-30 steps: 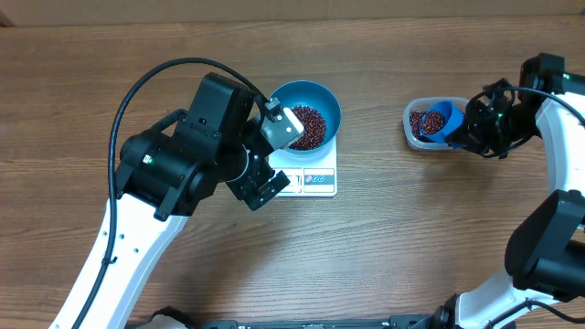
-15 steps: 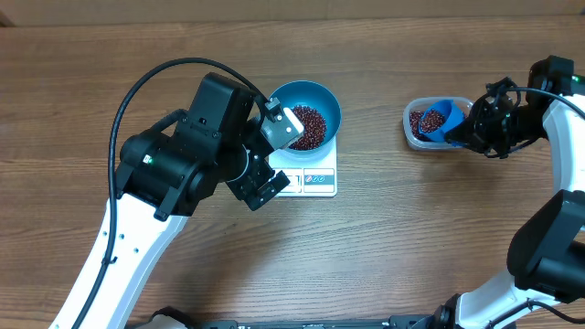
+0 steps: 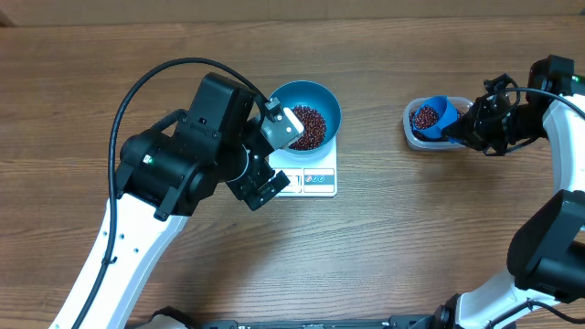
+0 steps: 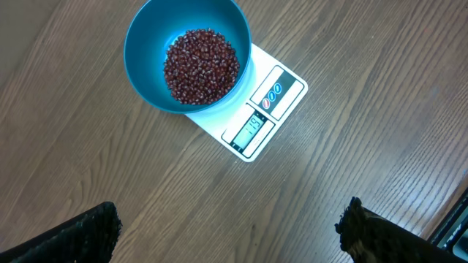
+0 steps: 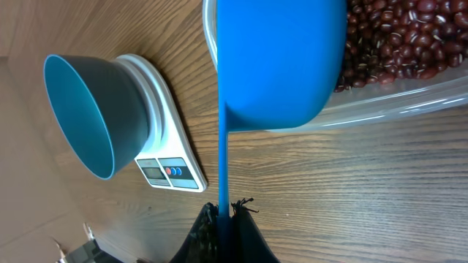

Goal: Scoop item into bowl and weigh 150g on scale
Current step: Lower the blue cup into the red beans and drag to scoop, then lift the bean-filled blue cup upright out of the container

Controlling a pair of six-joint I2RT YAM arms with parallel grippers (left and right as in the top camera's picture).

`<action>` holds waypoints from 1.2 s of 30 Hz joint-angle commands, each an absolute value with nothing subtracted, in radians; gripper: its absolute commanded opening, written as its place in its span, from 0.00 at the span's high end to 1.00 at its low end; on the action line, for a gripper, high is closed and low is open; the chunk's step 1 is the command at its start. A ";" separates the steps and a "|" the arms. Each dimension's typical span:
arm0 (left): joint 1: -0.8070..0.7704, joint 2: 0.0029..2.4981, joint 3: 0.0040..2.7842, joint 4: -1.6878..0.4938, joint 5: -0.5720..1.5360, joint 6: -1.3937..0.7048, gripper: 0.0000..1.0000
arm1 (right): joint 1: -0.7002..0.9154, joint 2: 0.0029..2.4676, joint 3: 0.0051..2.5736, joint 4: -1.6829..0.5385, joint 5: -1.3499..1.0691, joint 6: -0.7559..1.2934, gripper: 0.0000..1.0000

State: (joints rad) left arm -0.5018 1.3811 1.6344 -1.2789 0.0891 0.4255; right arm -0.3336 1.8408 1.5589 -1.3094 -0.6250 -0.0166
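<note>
Where the scale rests, brown wood-grain table

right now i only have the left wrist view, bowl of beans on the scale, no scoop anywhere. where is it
Observer: The blue scoop is in the right gripper, jaws shut on its handle, over the clear tub.
Operator: is it loaded
Observer: Yes, the overhead view shows beans inside it.
Operator: anything between it and the bowl
Observer: No, only bare table lies between the tub and the bowl.
</note>
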 commanded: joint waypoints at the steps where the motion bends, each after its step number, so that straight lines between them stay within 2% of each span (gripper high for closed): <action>1: -0.498 1.374 1.654 -1.279 0.086 0.426 0.00 | -0.338 1.808 1.573 -1.304 -0.669 -0.059 0.96; 8: -0.498 1.374 1.654 -1.279 0.086 0.426 0.00 | -0.377 1.808 1.583 -1.299 -0.744 -0.072 0.96; 19: -0.498 1.374 1.654 -1.279 0.086 0.426 0.00 | -0.444 1.807 1.612 -1.313 -0.958 -0.238 0.96; 27: -0.498 1.374 1.654 -1.279 0.086 0.426 0.00 | -0.442 1.807 1.612 -1.317 -1.034 -0.320 0.96; 36: -0.498 1.374 1.654 -1.279 0.086 0.426 0.00 | -0.387 1.806 1.640 -1.315 -1.034 -0.319 0.96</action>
State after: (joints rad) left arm -0.5018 1.3811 1.6344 -1.2789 0.0891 0.4255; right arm -0.4244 1.8408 1.5879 -1.3205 -0.9913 -0.2935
